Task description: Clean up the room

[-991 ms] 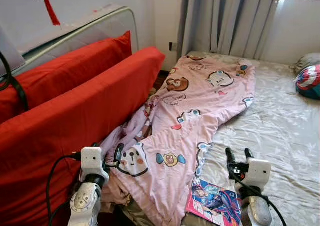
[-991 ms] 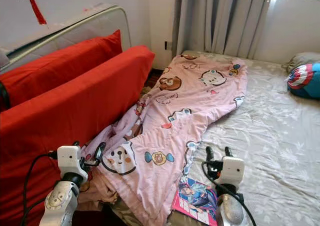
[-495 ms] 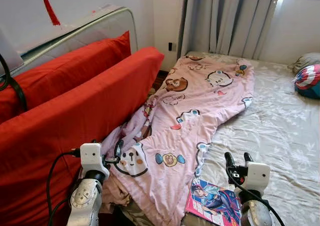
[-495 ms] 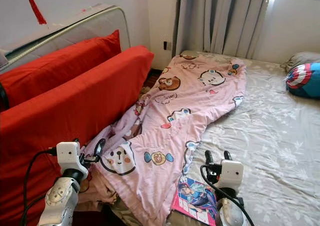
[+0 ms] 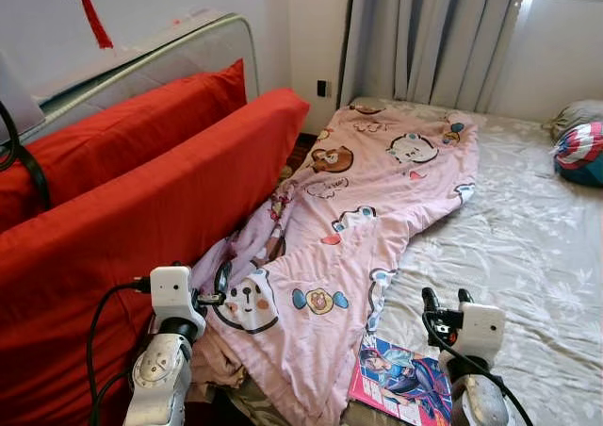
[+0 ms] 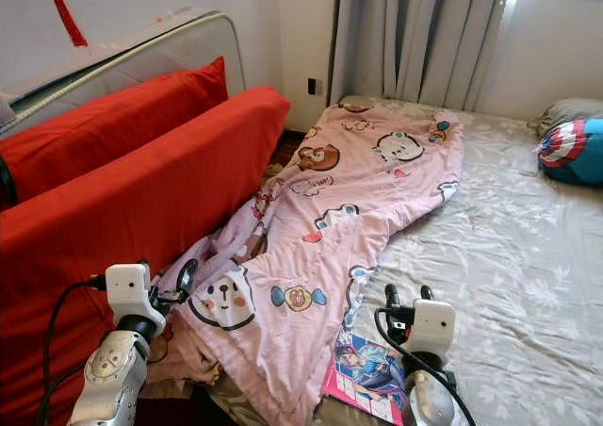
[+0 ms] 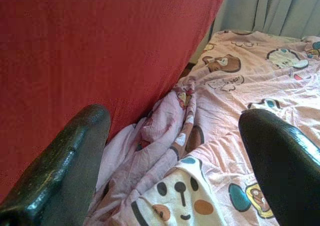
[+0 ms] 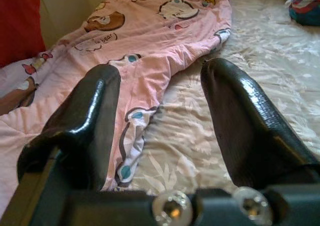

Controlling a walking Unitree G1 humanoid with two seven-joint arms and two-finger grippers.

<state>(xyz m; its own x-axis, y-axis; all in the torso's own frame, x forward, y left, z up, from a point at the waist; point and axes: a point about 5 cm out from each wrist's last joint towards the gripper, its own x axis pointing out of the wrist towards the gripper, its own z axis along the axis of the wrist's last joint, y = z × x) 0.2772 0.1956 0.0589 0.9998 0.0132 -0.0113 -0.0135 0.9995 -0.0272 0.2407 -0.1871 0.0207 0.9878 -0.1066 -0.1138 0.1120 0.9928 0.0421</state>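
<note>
Jaws on both grippers stand wide and hold nothing. The left gripper hovers at the near left corner of the bed, its fingers framing the crumpled end of the pink cartoon blanket where it bunches against the red cushion of the sofa. The right gripper hangs over the near edge of the bed, just right of the blanket's hem, with the pale leaf-patterned sheet ahead of it.

The blanket lies as a long strip. Its long axis runs from the rumpled near end by the left gripper away toward the curtains at the far end of the bed, slanting a little to the robot's right. So the blanket's near end lies straight ahead of and just below the left jaws, which makes the left arm the nearer one to seize it. The right arm is better placed for the side hem beside it.

A colourful magazine rests on the bed's near edge between the grippers, closest to the right one. A round red, white and blue cushion sits well apart on the far right.
</note>
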